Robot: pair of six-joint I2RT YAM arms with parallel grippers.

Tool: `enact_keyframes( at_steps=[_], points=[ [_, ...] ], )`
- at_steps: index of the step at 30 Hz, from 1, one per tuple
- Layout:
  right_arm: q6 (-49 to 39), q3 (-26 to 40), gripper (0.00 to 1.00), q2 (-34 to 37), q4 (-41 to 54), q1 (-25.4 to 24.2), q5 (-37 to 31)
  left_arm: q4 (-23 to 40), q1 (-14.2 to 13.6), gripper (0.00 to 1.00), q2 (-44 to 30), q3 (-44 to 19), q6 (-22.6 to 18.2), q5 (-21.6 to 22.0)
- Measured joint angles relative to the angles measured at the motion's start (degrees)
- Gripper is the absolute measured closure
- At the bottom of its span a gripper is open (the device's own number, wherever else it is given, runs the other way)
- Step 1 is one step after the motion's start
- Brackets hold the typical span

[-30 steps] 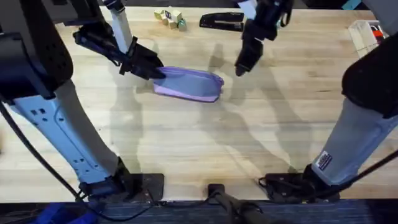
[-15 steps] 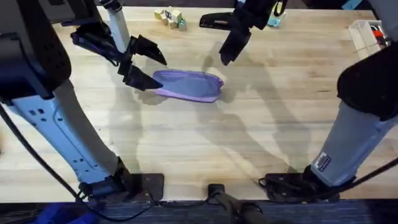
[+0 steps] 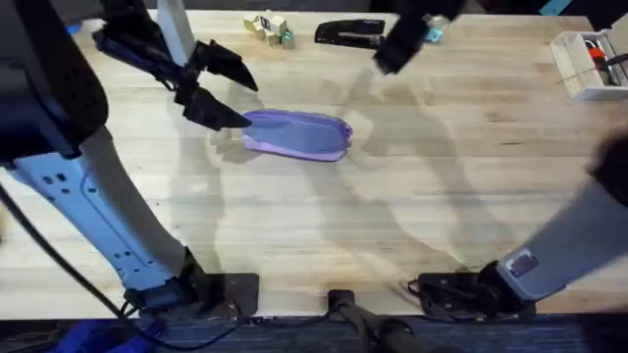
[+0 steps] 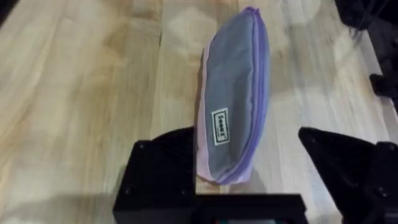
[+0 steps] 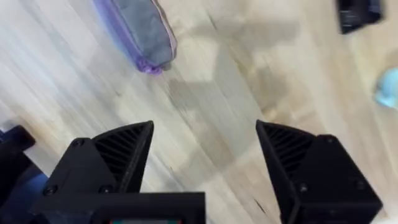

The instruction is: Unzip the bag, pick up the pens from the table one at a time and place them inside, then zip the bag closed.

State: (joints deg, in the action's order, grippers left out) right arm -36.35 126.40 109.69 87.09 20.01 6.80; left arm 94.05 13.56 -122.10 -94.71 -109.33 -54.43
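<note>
The lavender bag [image 3: 296, 134] lies on the table [image 3: 412, 206] left of centre, its zipper line looking closed. In the left wrist view the bag [image 4: 233, 106] shows a grey side panel with a small label. My left gripper [image 3: 232, 91] is open at the bag's left end. Its black fingers [image 4: 160, 168] straddle that end without gripping it. My right gripper [image 3: 394, 47] hangs raised near the table's far edge, right of the stapler. It is open [image 5: 205, 134] with nothing between its fingers, and the bag [image 5: 142, 31] lies well beyond it. The pens are out of view.
A black stapler [image 3: 350, 32] and several small blocks [image 3: 270, 27] lie along the far edge. A white box [image 3: 581, 57] with red markers stands at the far right. A light blue object [image 5: 388, 90] lies near the stapler [image 5: 357, 12].
My left gripper has let go of the bag's left end, opened and drawn back a little. The right gripper has risen and moved away from the bag toward the far edge.
</note>
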Motion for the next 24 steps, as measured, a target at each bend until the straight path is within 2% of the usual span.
enact_keyframes(
  at_steps=[7, 13, 15, 18, 24],
  points=[
    [0.4, -15.5, 0.005, -19.2, -3.5, -1.0, -2.4, 2.9, 3.1, 0.004, 9.1, -0.7, 1.0, 0.7],
    [0.9, -24.7, 0.005, -24.2, -5.0, -1.0, -3.0, 2.7, 4.4, 0.004, 21.4, -0.7, 8.0, 5.1],
    [2.4, -25.6, 0.005, -24.2, -6.1, -1.0, -3.0, 1.8, 4.4, 0.004, 25.8, -0.7, 12.0, 7.1],
    [5.3, -25.9, 0.005, -24.2, -7.9, -1.0, -3.0, -0.3, 4.4, 0.004, 32.4, -0.8, 20.3, 10.6],
    [11.4, -26.3, 0.005, -24.8, -15.1, -1.0, -3.0, -4.7, 4.4, 0.004, 42.9, -0.9, 40.4, 18.7]
  ],
)
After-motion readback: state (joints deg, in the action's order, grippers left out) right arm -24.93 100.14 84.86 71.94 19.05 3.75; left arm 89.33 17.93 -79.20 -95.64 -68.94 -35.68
